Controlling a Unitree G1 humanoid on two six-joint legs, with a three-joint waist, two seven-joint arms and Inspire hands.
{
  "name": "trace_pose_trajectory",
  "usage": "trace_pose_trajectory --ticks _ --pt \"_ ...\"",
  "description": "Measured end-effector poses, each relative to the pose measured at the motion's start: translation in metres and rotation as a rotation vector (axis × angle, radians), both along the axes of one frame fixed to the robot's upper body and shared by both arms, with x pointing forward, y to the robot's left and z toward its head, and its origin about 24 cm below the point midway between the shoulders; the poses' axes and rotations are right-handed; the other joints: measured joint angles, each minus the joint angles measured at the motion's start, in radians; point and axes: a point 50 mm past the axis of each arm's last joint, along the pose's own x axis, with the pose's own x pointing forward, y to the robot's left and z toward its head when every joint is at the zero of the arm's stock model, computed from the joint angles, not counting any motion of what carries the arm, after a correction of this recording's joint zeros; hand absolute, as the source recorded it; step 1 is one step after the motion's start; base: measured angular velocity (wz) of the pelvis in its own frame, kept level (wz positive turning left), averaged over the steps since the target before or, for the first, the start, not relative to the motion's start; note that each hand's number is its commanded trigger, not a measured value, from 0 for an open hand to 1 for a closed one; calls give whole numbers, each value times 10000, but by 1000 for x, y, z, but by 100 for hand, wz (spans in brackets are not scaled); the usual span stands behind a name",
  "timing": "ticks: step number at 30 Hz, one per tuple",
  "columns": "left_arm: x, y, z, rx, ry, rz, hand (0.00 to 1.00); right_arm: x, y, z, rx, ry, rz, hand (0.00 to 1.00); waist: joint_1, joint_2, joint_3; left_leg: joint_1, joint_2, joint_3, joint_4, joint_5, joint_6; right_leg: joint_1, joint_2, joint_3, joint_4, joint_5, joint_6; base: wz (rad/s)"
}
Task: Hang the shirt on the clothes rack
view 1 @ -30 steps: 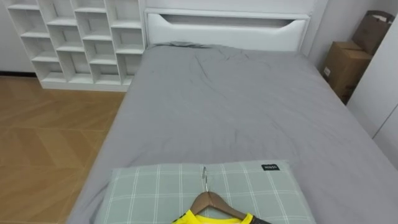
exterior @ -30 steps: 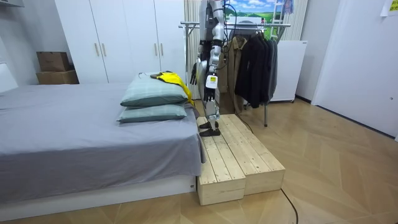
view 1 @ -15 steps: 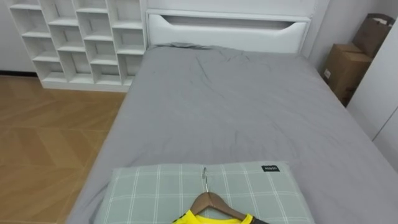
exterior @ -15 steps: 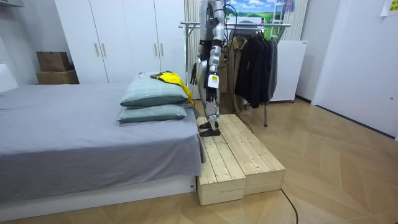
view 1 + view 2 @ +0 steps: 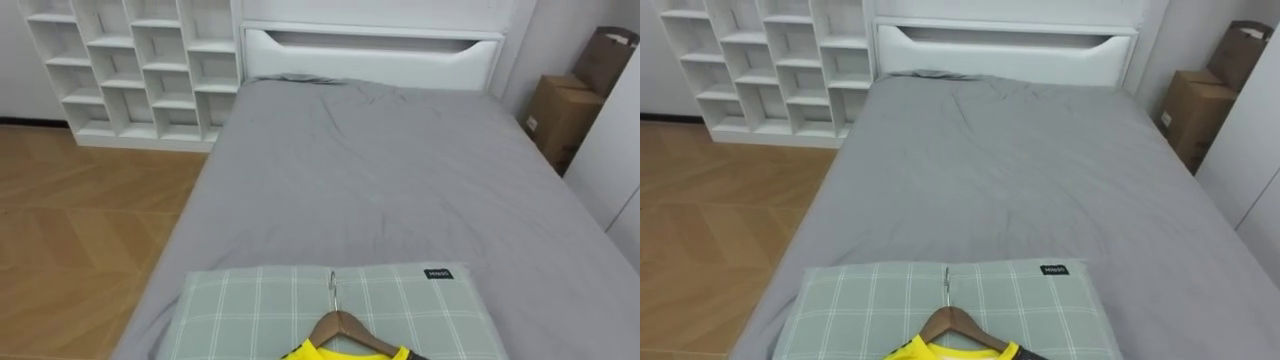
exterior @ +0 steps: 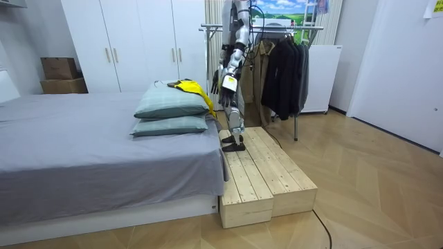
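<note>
We now raise our left hand point(image 6: 226, 81) toward the yellow shirt point(image 5: 345, 352) | open or closed: we cannot tell | the grab comes next

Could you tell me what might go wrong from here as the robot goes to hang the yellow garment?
The yellow garment lies on its wooden hanger on a soft pillow; lifted at a tilt, it could slide off. The robot stands on a raised wooden platform; turning toward the crowded rack behind it risks a misstep.
</note>
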Motion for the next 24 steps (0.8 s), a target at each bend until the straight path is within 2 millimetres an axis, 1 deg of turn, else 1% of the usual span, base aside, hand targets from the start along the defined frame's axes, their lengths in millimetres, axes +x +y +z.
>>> trace_pose_trajectory --ticks 1,3,9,13,15,17,20,24 --pt "8 3 4 444 -213 -210 0 0 0 0 -3 -10 -12 0 5 8 -1 16 -1 -6 0 0 0 2 -2 1 -2 0 0 5" --pt "18 7 10 996 -410 -481 0 1 -1 0 -24 -21 59 0 -14 41 -3 4 -2 -10 16 1 1 18 2 3 -3 0 0 0" --pt "35 8 21 2500 -736 -1676 0 3 -3 1 -93 -62 126 0 -234 139 -5 27 -2 -19 -21 2 2 -7 2 -1 -14 -7 4 0" --pt "49 7 30 3079 -1187 -2380 0 5 -3 1 -236 -57 176 0 -281 138 -5 18 -1 -24 -21 2 2 -41 2 -4 -26 -8 2 0" --pt "62 3 38 3517 -1658 -2855 0 7 -4 1 -353 -62 171 0 -283 140 -6 15 -1 -33 -32 2 2 -43 -3 -1 -28 -8 2 0" --pt "69 1 41 3774 -1832 -3180 0 7 -5 1 -399 -59 171 0 -288 137 -9 17 -1 -32 -34 2 3 -41 -3 -1 -29 -7 2 0" --pt "73 -2 43 3937 -1957 -3452 0 7 -7 2 -445 -58 174 0 -377 127 -13 8 -1 -34 -34 2 3 -53 -1 -4 -32 -7 2 0" --pt "83 -4 53 4216 -2609 -3474 0 7 -9 2 -491 -71 185 0 -429 109 -28 11 -1 -35 -33 2 3 -61 0 15 -17 -7 2 0"
